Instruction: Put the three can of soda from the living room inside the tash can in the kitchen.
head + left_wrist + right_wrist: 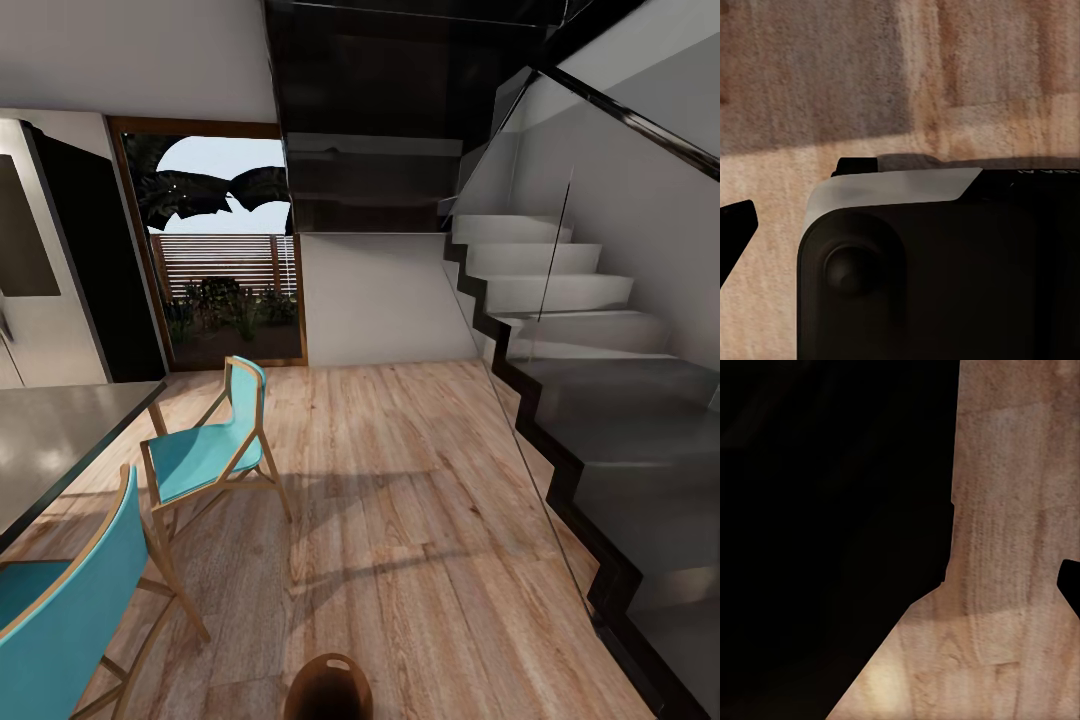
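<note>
Trash can (328, 688): brown, round, slot handle near rim; stands on the wood floor (400, 500) at the head view's bottom edge, centre.
Chairs: two turquoise-seated, wood-framed; nearer (60, 610), farther (215, 445), both beside the grey counter (50, 440).
Fridge (30, 260): stainless, far left.
Staircase (560, 300): right, behind glass.
Fingers, left and right: cannot tell whether open or closed; the wrist views show dark robot parts over floor.

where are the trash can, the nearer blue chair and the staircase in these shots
trash can (328, 690), head view, brown side wall below the handle slot
nearer blue chair (75, 600), head view, backrest
staircase (545, 292), head view, a white step
</note>
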### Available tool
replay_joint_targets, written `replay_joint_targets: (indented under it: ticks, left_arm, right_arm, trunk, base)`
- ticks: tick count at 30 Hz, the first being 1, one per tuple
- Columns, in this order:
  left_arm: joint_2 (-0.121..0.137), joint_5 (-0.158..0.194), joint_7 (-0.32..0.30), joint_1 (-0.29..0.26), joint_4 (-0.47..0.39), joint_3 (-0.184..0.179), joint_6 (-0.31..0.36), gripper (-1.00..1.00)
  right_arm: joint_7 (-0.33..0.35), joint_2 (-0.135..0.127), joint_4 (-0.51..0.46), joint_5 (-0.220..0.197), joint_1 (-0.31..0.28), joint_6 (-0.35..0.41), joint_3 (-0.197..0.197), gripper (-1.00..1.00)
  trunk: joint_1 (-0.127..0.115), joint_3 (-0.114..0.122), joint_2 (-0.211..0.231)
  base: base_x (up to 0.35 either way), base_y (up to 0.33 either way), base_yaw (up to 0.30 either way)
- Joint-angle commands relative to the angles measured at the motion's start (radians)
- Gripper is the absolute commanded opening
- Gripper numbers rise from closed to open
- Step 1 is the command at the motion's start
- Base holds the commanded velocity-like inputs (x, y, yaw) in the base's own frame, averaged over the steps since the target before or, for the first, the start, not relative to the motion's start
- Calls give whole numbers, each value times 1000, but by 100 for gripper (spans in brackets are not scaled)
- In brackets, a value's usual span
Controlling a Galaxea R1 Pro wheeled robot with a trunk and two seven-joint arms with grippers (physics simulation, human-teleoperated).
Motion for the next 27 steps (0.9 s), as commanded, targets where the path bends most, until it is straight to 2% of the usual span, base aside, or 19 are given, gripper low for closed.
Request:
replay_joint_targets:
  ticks: [1,27]
  left_arm:
    - [0,0,0,0,0,0,0,100]
    - [0,0,0,0,0,0,0,100]
  right_arm:
    - [0,0,0,0,0,0,0,100]
    - [0,0,0,0,0,0,0,100]
  trunk:
    - [0,0,0]
    - [0,0,0]
  base:
    - [0,0,0]
    - [0,0,0]
